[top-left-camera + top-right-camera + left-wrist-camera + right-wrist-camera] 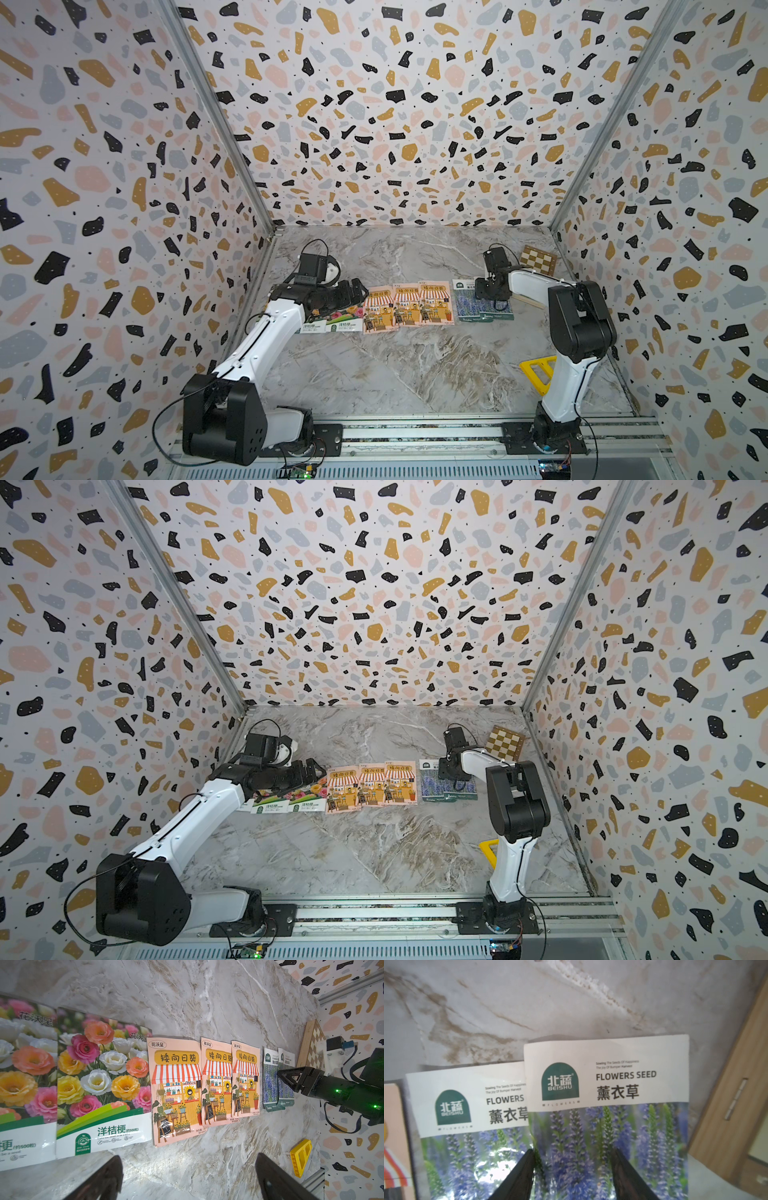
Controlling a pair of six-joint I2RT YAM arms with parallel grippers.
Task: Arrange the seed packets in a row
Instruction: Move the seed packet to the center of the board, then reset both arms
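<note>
Row-end lavender packet (608, 1084) likely being squared; right gripper (573, 1150) jaws part-open over it, left gripper (188, 1156) jaws wide. Overlap still there.

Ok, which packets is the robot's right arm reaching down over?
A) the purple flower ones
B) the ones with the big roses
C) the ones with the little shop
A: in the right wrist view, the right end effector has its fingers spread over a purple flower packet.
</note>
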